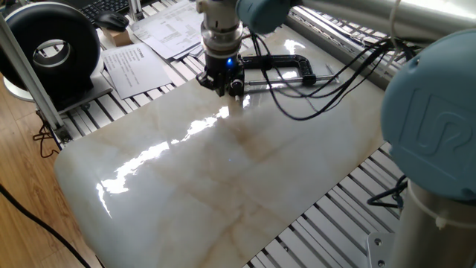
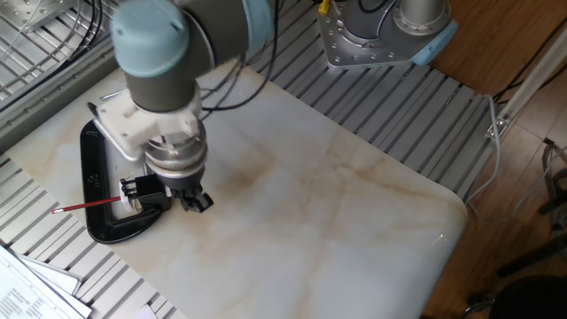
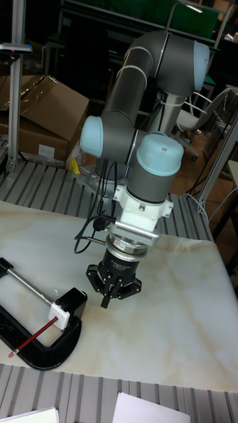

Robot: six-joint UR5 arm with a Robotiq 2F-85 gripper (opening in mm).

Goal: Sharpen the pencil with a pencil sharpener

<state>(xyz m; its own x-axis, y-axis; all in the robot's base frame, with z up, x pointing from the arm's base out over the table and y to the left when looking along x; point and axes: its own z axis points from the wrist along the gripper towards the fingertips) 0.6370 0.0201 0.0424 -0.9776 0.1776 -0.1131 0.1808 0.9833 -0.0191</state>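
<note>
In one fixed view the black two-finger pincer [image 1: 223, 83] points down at the far edge of the glossy cream marble surface [image 1: 223, 179], with the black metal C-clamp [image 1: 286, 63] lying just behind it and to its right; the pencil and sharpener cannot be made out here, hidden by the pincer and its looping black cables [image 1: 312, 89]. The other fixed view shows what that one hides: the thin red pencil [image 2: 89, 205] lies level, just left of the pincer [image 2: 193, 200], its near end stuck into a small white pencil sharpener block [image 2: 142, 188] held in the clamp's mouth. The pincer hangs beside that block and holds nothing; whether its fingers touch the surface is unclear. The tall fixed view shows the pincer [image 3: 114, 289] from the front, its dark fingers [image 3: 106, 294] nearly together, so the jaws read as closed and empty. Here the sharpener looks white, and the pencil's eraser end lies well left of and below the pincer, near the surface's front edge.
</note>
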